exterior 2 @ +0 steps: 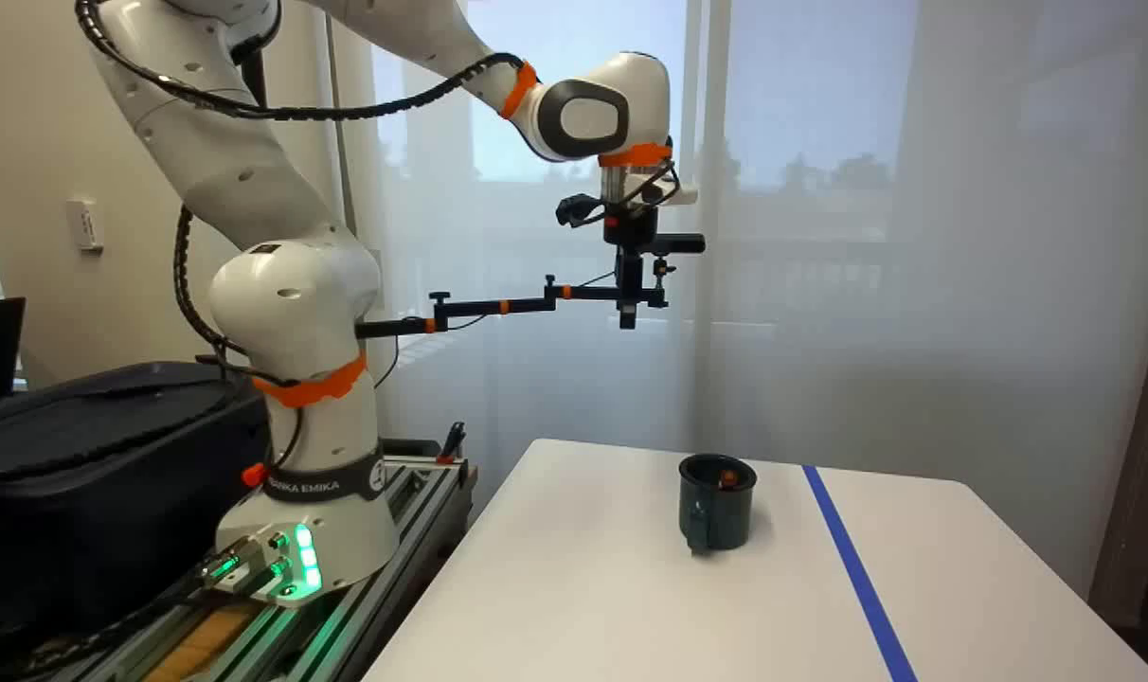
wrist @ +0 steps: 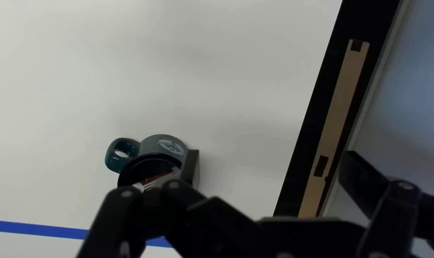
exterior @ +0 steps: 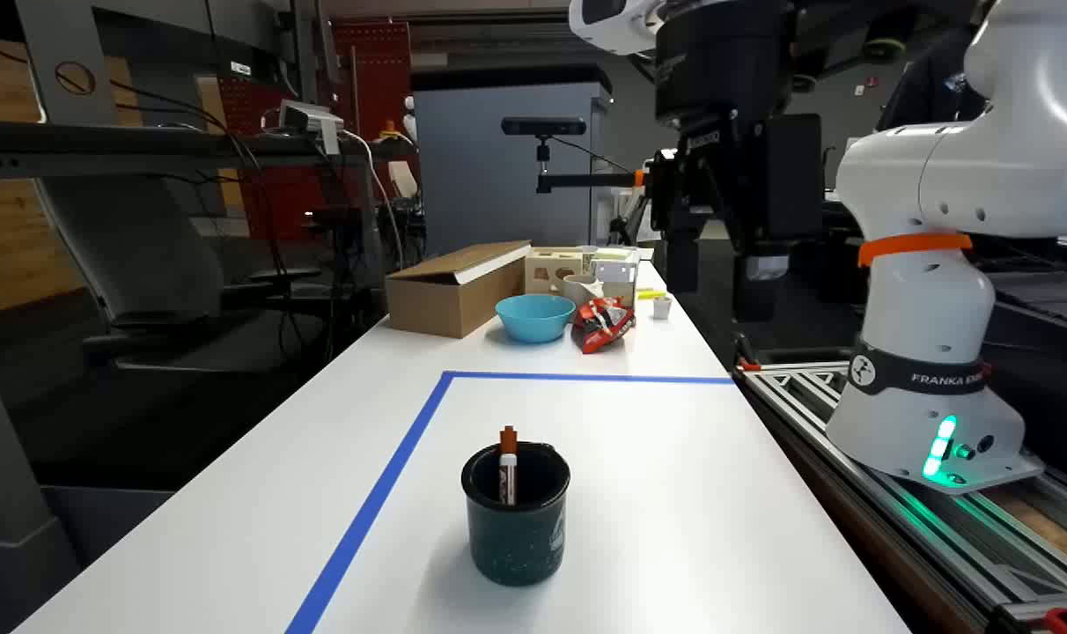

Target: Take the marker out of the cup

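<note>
the claw (wrist: 270, 163), jaws wide apart, high up, well clear of cup (exterior: 516, 535) and marker (exterior: 508, 467)

White table (exterior: 674, 493) with cup (exterior: 516, 541), blue tape (exterior: 375, 502), bowl (exterior: 534, 320), box (exterior: 437, 308), packet (exterior: 604, 326).

Black band (exterior: 925, 372) on robot base (exterior: 894, 431), beside long edge of table (exterior: 674, 493): "FRANKA EMIKA". Cup (exterior: 511, 546), near table's end edge: pale emblem (wrist: 171, 146), illegible. Marker (exterior: 508, 471): print too small to read.
</note>
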You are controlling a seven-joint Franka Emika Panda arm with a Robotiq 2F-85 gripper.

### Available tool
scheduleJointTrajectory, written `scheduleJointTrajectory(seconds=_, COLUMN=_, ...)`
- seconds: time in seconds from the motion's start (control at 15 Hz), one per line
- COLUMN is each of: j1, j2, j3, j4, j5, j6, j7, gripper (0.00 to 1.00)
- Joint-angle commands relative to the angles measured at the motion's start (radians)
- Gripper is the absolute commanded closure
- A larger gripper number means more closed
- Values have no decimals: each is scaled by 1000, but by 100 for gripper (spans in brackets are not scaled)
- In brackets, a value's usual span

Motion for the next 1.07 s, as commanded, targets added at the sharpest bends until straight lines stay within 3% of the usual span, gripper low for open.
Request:
scheduleJointTrajectory(seconds=0.0, j1=3, j2=0, j3=-3, j4=1, j5=-2, j6=-2, j7=1, gripper=0)
scheduleJointTrajectory(seconds=0.67, j1=3, j2=0, j3=-3, j4=2, j5=-2, j6=-2, j7=1, gripper=0)
scheduleJointTrajectory(seconds=1.0, j1=49, j2=114, j3=-34, j4=66, j5=-10, j6=104, j7=-266, gripper=0)
